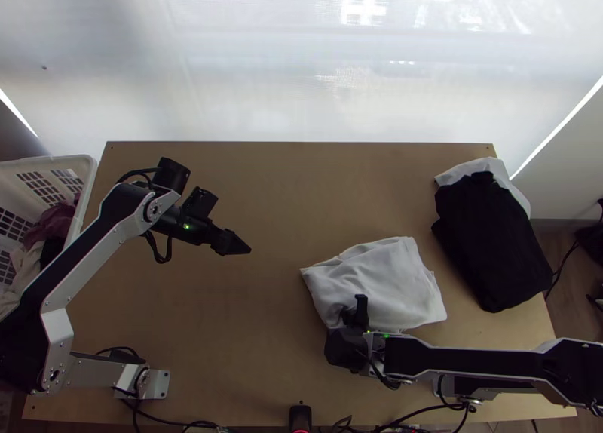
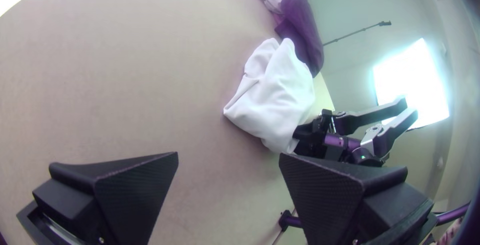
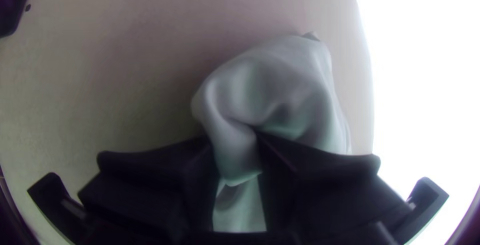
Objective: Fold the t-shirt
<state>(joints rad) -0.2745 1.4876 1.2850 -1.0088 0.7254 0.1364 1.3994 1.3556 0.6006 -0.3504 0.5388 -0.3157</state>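
Observation:
The white t-shirt (image 1: 381, 274) lies bunched and loosely folded right of the table's middle. At its near left part is my right gripper (image 1: 356, 311). In the right wrist view a bunched fold of the t-shirt (image 3: 285, 85) is pinched between the fingers of my right gripper (image 3: 235, 147). My left gripper (image 1: 240, 246) is over the table left of the t-shirt, apart from it. The left wrist view has the t-shirt (image 2: 280, 95) lying beyond my left gripper (image 2: 228, 160), whose fingers stand wide apart with no cloth between them.
A pile of folded black cloth (image 1: 490, 241) with white cloth (image 1: 482, 167) beneath lies at the table's right side. A white basket (image 1: 84, 188) holding clothes stands at the left edge. Bare wood (image 1: 301, 184) spans the table's far middle.

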